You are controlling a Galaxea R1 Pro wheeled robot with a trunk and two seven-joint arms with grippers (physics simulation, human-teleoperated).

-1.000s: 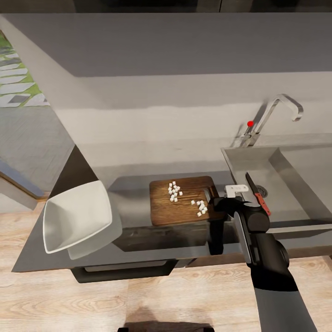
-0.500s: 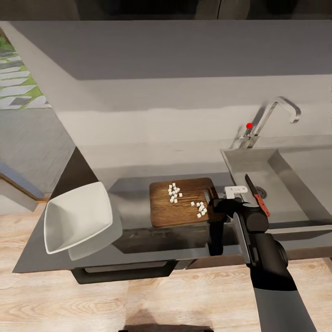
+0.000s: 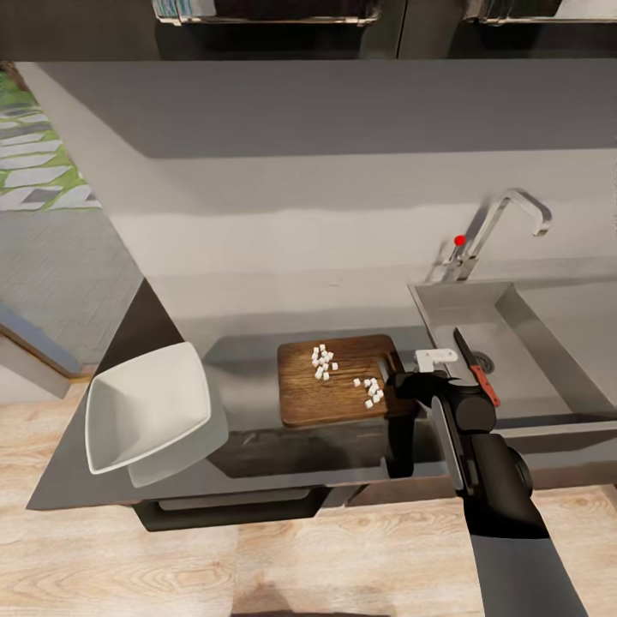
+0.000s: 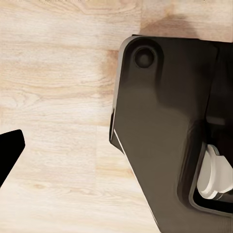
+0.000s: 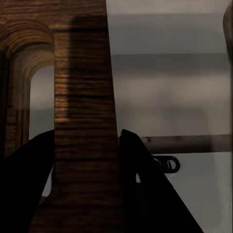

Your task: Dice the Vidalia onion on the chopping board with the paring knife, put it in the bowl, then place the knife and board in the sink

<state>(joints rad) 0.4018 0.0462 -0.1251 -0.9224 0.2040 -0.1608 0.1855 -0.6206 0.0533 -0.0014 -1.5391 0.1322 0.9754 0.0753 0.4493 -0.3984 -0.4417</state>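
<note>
Two clusters of diced onion (image 3: 344, 375) sit loose on the chopping board (image 3: 338, 401), and that matters most here: the right end effector (image 3: 403, 383) is clamped on the board's slotted handle end, one dark finger (image 5: 145, 194) on each side of the wooden bar in the right wrist view. To do this step well, I'd judge the board should come up level and travel slowly toward the bowl (image 3: 147, 415), tipping only once its far edge hangs over the rim, or the tiny cubes will slide off onto the tabletop (image 3: 248, 377).

That tabletop is long, grey and glossy, mirroring what stands on it. Beyond the end effector lies the sink (image 3: 548, 343), a brushed steel basin with a round drain and a bent chrome tap. The white bowl, square with rounded corners and sloping walls, stands well apart from the end effector, past the board's far end. The board is dark brown with a clear grain. The paring knife (image 3: 476, 368), slim dark blade and red-orange handle, lies in the sink just beside the end effector.

The left end effector holds nothing.
</note>
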